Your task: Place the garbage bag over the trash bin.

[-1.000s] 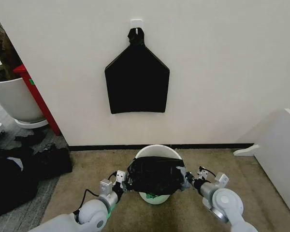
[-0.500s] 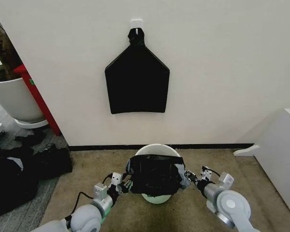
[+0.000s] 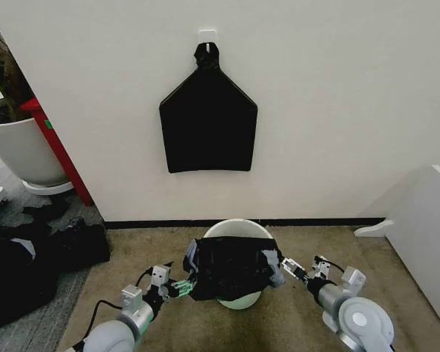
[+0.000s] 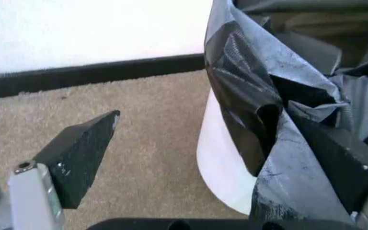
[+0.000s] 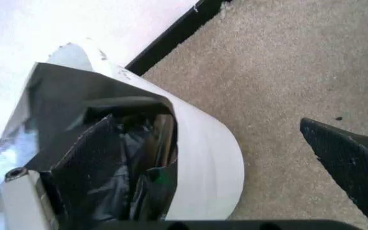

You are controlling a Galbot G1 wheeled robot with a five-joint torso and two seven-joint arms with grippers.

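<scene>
From the head view, the trash bin [image 3: 238, 233] stands upright on the carpet [image 3: 293, 323] close to the wall [image 3: 337, 110], its mouth facing up. The garbage bag [image 3: 231, 268] is stretched sideways across the near part of the rim, its long axis running from one gripper to the other, and it hides most of the bin's near wall. The left gripper [image 3: 177, 287] is at the bag's left edge and the right gripper [image 3: 286, 268] at its right edge (both at about the height of the bin's rim). On the wall above hangs a flat black bag bundle [image 3: 207, 121] from a hook [image 3: 207, 35].

In the left wrist view the left gripper [image 4: 225, 158] stands spread: one finger [image 4: 82, 153] hangs free over the carpet, the other is tucked inside the bag [image 4: 267, 124], against the crinkled plastic by the bin [image 4: 225, 163].

In the right wrist view the right gripper [image 5: 216, 158] is likewise parted, one finger [image 5: 94, 167] inside the bag [image 5: 82, 110] at the bin's rim [image 5: 203, 153], the other outside over carpet and cut off at the edge.
</scene>
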